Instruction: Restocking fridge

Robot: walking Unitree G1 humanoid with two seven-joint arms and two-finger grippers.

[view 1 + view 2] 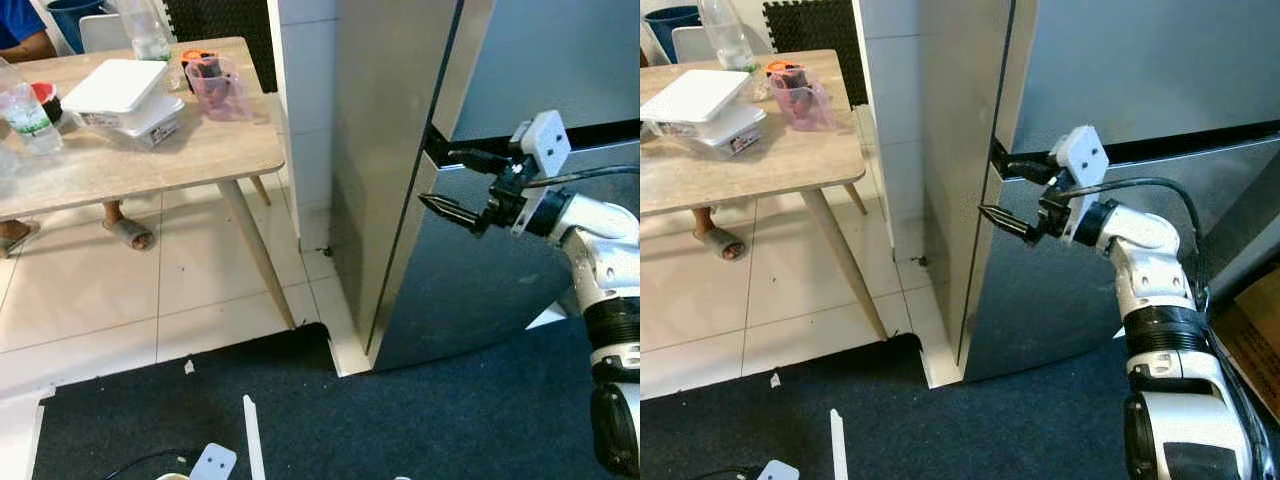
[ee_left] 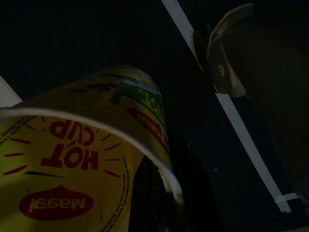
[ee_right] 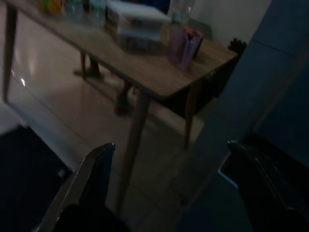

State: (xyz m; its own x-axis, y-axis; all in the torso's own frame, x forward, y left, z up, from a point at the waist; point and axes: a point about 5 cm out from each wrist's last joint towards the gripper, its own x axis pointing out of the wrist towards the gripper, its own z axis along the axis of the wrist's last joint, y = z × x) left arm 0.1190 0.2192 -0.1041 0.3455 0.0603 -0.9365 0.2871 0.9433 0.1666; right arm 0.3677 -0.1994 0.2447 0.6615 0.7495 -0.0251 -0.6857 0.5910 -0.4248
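The silver fridge (image 1: 400,120) stands shut, with a dark seam between its upper and lower doors. My right gripper (image 1: 452,185) is open at the left end of that seam, one finger above it and one below, close to the door edge. In the right wrist view its fingers (image 3: 91,169) stand wide apart with nothing between them. A yellow Maggi Hot Cup noodle cup (image 2: 82,164) sits in my left gripper (image 2: 159,193), which is shut on it and held low over the dark mat. The left wrist's white mount (image 1: 211,462) is at the bottom of the left eye view.
A wooden table (image 1: 150,160) stands to the left with a white lidded box (image 1: 125,95), a pink cup (image 1: 220,88) and bottles. A person sits behind it, one sandalled foot (image 1: 125,232) under it. A dark mat (image 1: 400,410) covers the floor before the fridge.
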